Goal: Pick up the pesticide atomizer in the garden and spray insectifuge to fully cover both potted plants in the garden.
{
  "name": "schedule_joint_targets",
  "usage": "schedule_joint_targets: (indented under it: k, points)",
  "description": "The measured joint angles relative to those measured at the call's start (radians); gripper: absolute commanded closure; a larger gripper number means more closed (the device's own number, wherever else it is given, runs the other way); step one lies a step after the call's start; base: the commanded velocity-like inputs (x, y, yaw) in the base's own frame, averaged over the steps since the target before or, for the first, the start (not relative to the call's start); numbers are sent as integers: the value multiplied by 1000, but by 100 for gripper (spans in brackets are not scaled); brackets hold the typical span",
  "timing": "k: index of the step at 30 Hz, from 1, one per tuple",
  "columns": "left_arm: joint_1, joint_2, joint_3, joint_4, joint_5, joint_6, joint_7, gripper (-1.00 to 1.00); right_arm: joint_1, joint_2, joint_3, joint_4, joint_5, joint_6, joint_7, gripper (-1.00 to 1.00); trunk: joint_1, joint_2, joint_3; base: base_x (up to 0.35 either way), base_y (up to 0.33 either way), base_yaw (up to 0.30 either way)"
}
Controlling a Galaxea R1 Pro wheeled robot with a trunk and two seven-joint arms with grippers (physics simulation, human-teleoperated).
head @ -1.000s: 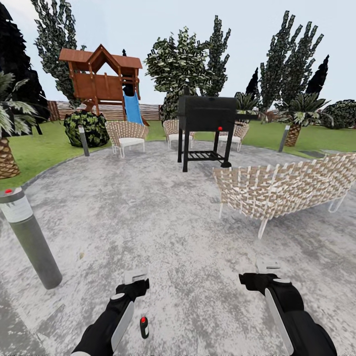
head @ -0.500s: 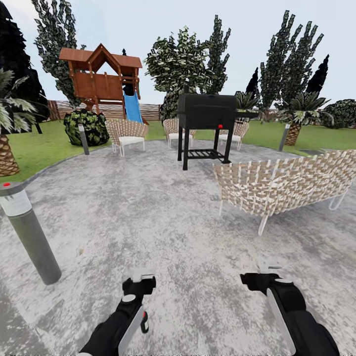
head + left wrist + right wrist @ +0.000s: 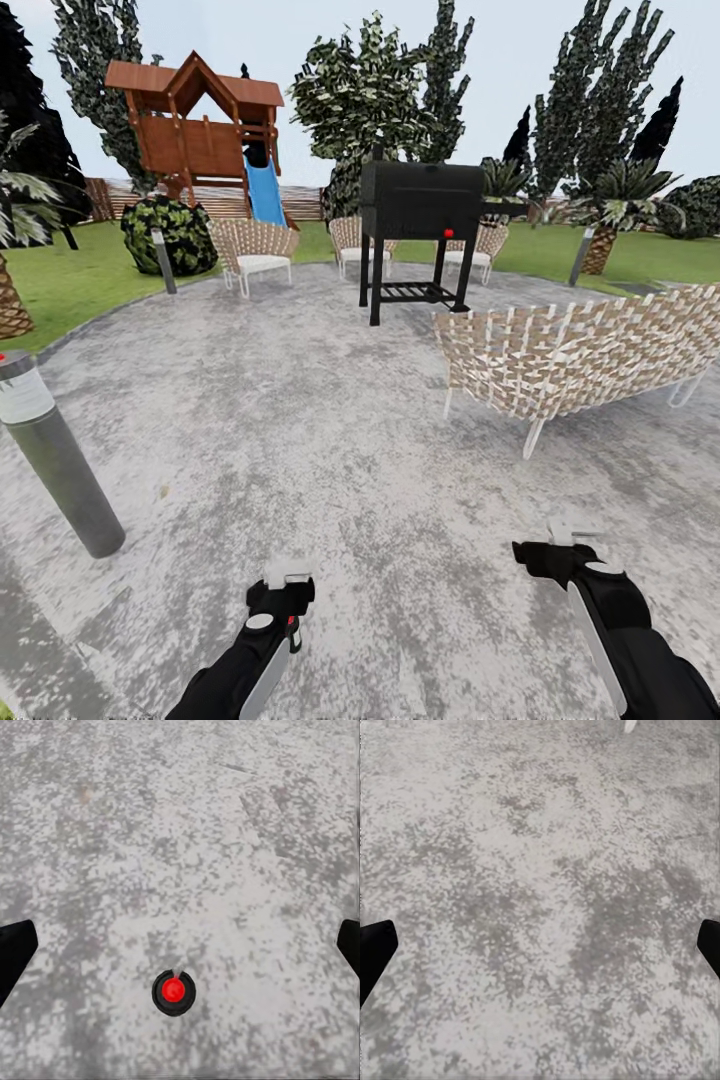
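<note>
1. The left end effector (image 3: 287,577) hung low over the mottled grey patio (image 3: 300,420), its fingers (image 3: 13,952) spread wide; the pesticide atomizer (image 3: 174,992) stood on the paving between them, seen from above as a dark ring with a red dot (in the head view just a red speck at the wrist).
2. The right end effector (image 3: 577,530) was likewise spread, above bare paving.
3. A grey bollard lamp (image 3: 50,455) stood to the left, a wicker sofa (image 3: 580,355) to the right.
4. Farther off stood a black grill (image 3: 422,225), wicker chairs (image 3: 255,255), a wooden playhouse (image 3: 195,135) and trees.
</note>
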Motion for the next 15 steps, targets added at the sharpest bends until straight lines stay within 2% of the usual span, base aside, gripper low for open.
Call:
schedule_joint_targets:
  k: [15]
  points:
    - [0,0,0,3,0,0,-15,-100,0,4,2,2,-1,0,0,-100,7,-4,-58,0,0,0]
